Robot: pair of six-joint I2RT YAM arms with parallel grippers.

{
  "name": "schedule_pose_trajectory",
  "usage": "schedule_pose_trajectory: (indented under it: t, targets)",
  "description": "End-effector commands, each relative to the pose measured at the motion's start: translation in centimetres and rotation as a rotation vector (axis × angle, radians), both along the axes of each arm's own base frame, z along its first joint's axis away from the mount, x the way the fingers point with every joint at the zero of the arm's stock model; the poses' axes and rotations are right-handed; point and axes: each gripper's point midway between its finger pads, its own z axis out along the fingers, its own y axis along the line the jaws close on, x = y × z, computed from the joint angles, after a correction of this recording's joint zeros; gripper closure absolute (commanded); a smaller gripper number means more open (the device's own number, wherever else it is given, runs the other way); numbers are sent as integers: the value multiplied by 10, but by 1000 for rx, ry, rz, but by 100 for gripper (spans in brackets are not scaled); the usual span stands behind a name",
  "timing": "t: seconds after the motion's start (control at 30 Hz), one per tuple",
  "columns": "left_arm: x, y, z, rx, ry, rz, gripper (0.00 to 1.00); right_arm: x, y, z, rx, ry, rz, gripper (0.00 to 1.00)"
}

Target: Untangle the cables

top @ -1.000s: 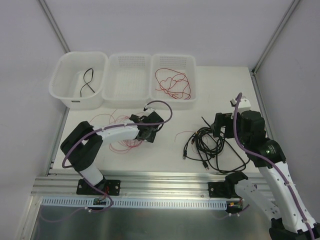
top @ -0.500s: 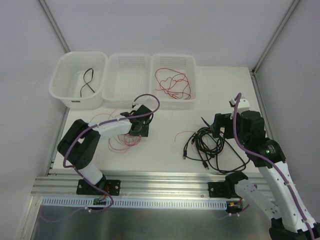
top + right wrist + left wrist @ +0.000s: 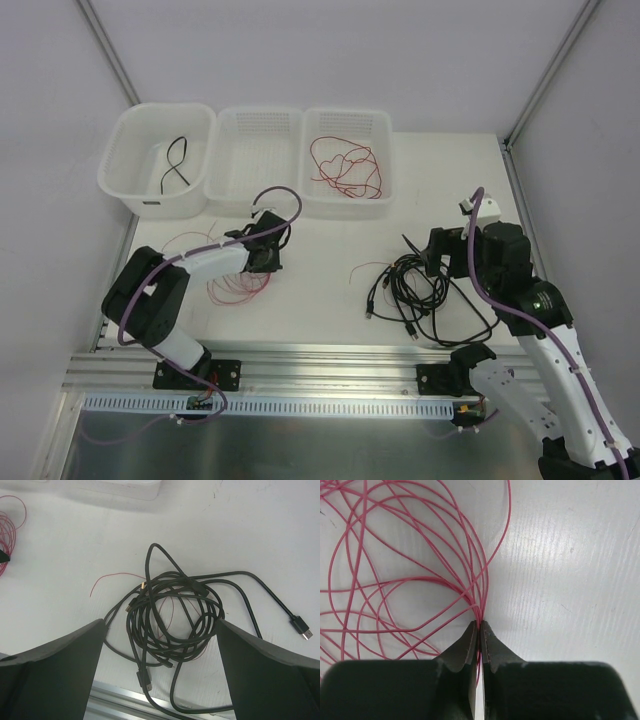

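Pink wires (image 3: pixel 479 611): loose loops lying on the left side of the tabletop (image 3: pixel 330 240)
Left end effector (image 3: pixel 479 625): down low, clamped tight on a bunch of those pink strands
Black cables (image 3: pixel 412 287): knotted pile on the right side, thin red strand (image 3: pixel 117 575) running out of it
Right end effector (image 3: pixel 160 625): spread wide, hanging over the black pile, gripping nothing
Bins (image 3: pixel 255 185): three white ones along the far edge, with a short black cable (image 3: pixel 175 165) in the left one and red wire (image 3: pixel 345 165) in the right one
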Motion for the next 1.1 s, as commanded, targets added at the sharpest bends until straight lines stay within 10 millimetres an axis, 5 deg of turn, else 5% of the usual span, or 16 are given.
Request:
schedule_pose_trajectory:
  t: [0.0, 0.2, 0.43, 0.6, 0.8, 0.83, 1.07]
  targets:
    - [-38, 16, -19, 28, 134, -10, 100, -3, 0, 1, -5, -11, 18, 3]
    - [-24, 16, 46, -56, -80, -17, 100, -5, -1, 5, -4, -26, 19, 3]
    - [-11, 30, 177, -90, -385, -37, 100, -9, -3, 14, 4, -49, 17, 3]
    - [-9, 38, 252, -113, -550, -59, 100, -14, -6, 20, 6, -66, 15, 3]
    - [-8, 34, 351, -178, -742, -120, 100, -20, -9, 27, 5, -81, 16, 3]
    - [-10, 34, 380, -204, -800, -122, 100, -21, -9, 29, 5, -86, 18, 3]
    - [3, 34, 487, -188, -1009, -158, 100, -26, -8, 36, 19, -100, 31, 3]
